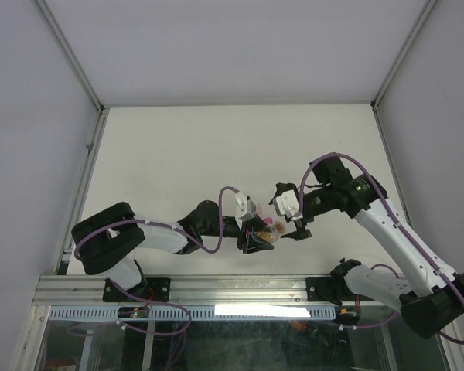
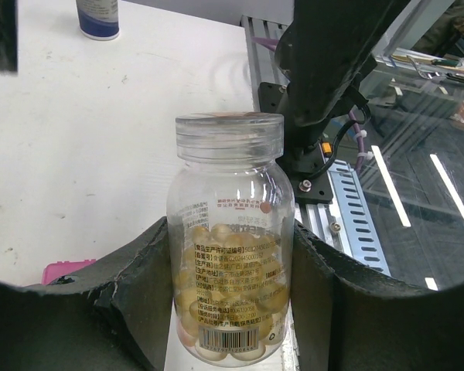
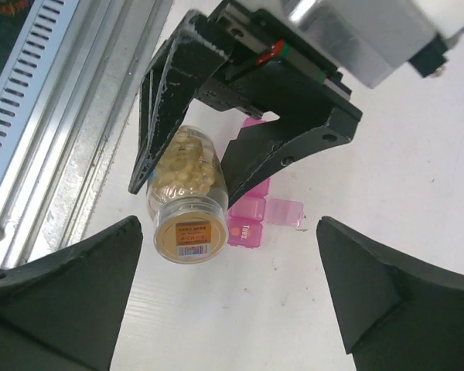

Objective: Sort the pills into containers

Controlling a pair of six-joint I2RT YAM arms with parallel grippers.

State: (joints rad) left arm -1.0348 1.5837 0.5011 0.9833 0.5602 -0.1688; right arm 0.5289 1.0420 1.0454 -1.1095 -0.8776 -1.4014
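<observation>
The white table (image 1: 216,147) carries the magenta containers (image 3: 251,220) lying flat near the middle of its near edge; a blue-labelled bottle (image 2: 97,17) stands upright elsewhere

Bright, even light over the white table (image 1: 178,154), shadows soft and faint. Left wrist view now: bottle (image 2: 230,247) crisp (label lettering sharp), dark fingers (image 2: 139,309) blurred up close, strip-light reflections (image 2: 390,185) streaking the right side. Right wrist view: near fingers (image 3: 62,301) soft-edged, table slightly washed out.
</observation>
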